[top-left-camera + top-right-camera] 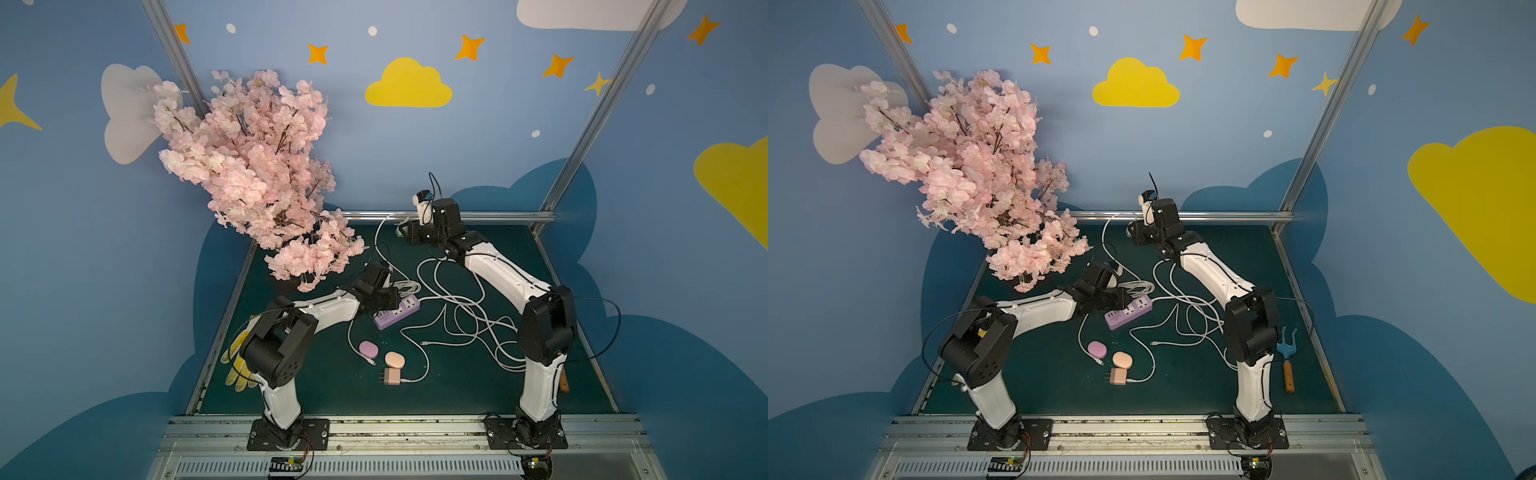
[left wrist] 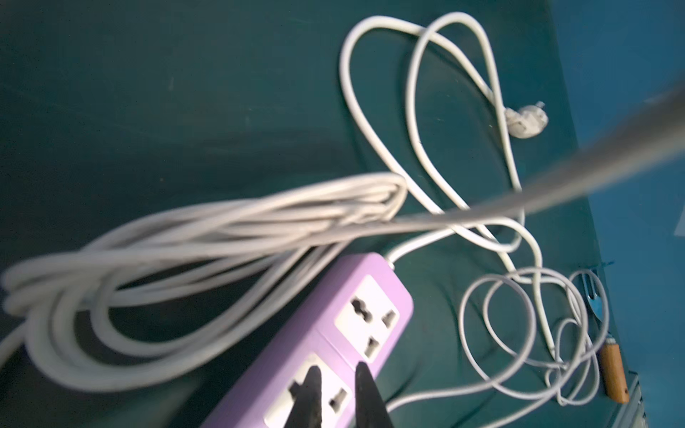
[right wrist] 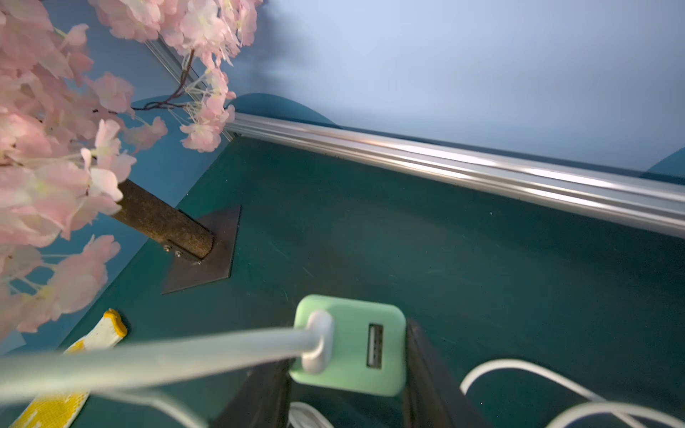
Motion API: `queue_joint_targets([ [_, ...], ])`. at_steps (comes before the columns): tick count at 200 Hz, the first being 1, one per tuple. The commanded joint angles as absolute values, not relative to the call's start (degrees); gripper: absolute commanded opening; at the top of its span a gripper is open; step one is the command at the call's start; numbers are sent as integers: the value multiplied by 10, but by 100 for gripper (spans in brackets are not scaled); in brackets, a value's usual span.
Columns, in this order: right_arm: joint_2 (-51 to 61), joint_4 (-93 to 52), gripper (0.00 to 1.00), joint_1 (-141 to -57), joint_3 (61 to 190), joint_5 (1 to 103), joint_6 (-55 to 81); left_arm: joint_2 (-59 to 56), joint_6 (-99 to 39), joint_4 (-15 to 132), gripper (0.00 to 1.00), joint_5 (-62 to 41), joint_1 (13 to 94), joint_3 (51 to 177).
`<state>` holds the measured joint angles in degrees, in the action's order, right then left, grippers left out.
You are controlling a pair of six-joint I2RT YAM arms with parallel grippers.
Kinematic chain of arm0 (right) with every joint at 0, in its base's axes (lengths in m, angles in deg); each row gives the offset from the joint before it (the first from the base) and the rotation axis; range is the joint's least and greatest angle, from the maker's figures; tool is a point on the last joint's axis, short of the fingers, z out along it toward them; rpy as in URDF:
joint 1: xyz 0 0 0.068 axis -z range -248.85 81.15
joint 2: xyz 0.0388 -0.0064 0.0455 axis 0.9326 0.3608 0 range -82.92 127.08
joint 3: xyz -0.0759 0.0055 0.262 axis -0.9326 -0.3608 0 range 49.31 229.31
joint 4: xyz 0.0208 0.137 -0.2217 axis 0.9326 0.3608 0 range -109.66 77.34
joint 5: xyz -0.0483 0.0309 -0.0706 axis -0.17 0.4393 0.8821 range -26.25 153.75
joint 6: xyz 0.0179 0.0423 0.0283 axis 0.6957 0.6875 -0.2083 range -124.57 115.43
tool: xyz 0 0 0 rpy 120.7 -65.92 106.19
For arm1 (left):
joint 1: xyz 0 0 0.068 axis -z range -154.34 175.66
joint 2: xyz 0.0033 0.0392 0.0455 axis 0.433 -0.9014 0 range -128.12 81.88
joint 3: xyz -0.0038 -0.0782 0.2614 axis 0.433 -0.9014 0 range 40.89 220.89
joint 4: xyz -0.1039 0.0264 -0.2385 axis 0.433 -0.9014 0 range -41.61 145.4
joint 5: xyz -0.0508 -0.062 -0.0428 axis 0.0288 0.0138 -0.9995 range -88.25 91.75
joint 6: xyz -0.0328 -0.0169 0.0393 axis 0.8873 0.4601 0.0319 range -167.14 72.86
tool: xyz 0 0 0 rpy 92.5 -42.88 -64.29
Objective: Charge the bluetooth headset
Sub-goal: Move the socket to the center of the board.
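Note:
Two small oval headset cases lie on the green mat in both top views, a purple one (image 1: pixel 368 350) and a peach one (image 1: pixel 394 359). A peach wall charger (image 1: pixel 390 376) with a white cable lies just in front of them. My right gripper (image 3: pixel 348 355) is shut on a mint-green USB charger (image 3: pixel 356 344) near the back rail; a white cable plug (image 3: pixel 318 341) sits in one port. My left gripper (image 2: pixel 338 367) hovers over the purple power strip (image 2: pixel 326 333), its fingers a narrow gap apart with nothing between them.
A pink blossom tree (image 1: pixel 257 174) fills the back left corner. White cables (image 1: pixel 465 307) tangle across the mat's middle and right. A yellow glove (image 1: pixel 237 370) lies by the left arm and a blue garden fork (image 1: pixel 1286 361) by the right arm. A metal rail (image 3: pixel 482 166) borders the back.

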<state>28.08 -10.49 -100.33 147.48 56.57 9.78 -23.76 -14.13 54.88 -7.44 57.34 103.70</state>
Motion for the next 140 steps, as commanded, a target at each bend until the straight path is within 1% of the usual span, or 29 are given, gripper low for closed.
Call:
queue_joint_targets([
  [1, 227, -128, 0, -1001, 1439, 563, 102, -290, -138, 519, 11, -106, 556, 1082],
  [34, 177, -139, 0, -999, 1383, 563, 107, -344, -144, 493, 10, -85, 535, 1138],
  [54, 140, -152, 0, -999, 1328, 539, 105, -361, -166, 481, 9, -24, 530, 1168],
  [73, 106, -162, 0, -1002, 1265, 530, 132, -379, -178, 445, 4, 49, 519, 1213],
  [88, 87, -173, 0, -1005, 1220, 524, 149, -382, -186, 430, 3, 55, 509, 1243],
  [107, 77, -169, 0, -1013, 1182, 520, 143, -363, -189, 430, 3, 47, 506, 1247],
  [140, 88, -163, 0, -1033, 1147, 533, 103, -309, -170, 435, 5, 8, 522, 1179],
])
